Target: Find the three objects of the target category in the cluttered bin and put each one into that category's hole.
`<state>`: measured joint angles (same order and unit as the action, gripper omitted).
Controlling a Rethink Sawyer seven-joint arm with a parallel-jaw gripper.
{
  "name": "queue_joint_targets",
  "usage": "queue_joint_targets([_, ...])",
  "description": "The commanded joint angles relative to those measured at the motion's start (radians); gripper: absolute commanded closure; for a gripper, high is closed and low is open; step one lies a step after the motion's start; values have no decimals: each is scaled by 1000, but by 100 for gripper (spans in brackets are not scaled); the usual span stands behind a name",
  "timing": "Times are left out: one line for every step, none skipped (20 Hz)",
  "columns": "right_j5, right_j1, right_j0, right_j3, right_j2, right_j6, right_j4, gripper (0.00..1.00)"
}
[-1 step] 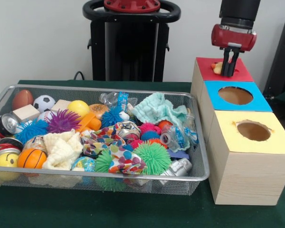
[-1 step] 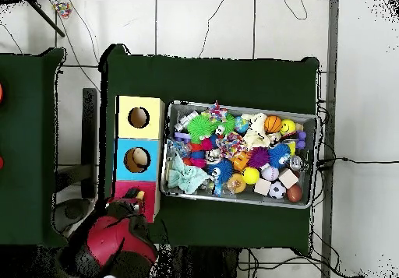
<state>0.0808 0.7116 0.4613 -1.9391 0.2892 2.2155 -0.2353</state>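
My gripper [image 1: 229,70] hangs low over the red-topped box [image 1: 243,74], the farthest of three boxes in a row to the right of the bin. A small tan and orange thing [image 1: 217,67] shows at the red box's hole, just left of the gripper; I cannot tell whether it is held. The wire mesh bin [image 1: 202,156] is full of mixed toys: spiky rubber balls, sport balls, cloths, crushed cans and wooden blocks. From overhead, the gripper [image 2: 139,200] sits over the red box [image 2: 150,191], with the arm's red body covering much of it.
A blue-topped box [image 1: 258,102] and a yellow-topped box [image 1: 228,138], each with a round hole, stand nearer than the red one. Overhead, the boxes [image 2: 139,139] line the bin's left side [image 2: 164,150]. Dark green cloth [image 1: 85,209] covers the table.
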Motion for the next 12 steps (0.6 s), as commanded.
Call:
queue_joint_targets([-34, -47, 9, -90, -14, 141, 5, 100])
queue_joint_targets([-46, -48, 5, -101, -18, 140, 1, 100])
queue_joint_targets([-58, -49, 1, -113, -22, 140, -3, 100])
queue_joint_targets([-68, -54, -6, -121, -26, 139, -8, 100])
queue_joint_targets([-71, -52, -21, -134, -38, 137, -11, 100])
queue_joint_targets([-68, -44, -45, -145, -59, 128, -16, 100])
queue_joint_targets([-65, -37, -69, -157, -79, 120, -21, 100])
queue_joint_targets([-64, -28, -104, -172, -110, 110, -26, 100])
queue_joint_targets([-66, -21, -135, -182, -136, 99, -36, 100])
queue_joint_targets([-68, -15, -166, -192, -161, 88, -45, 100])
queue_joint_targets([-64, -8, -197, -200, -185, 75, -53, 100])
queue_joint_targets([-64, -1, -219, -203, -195, 68, -59, 100])
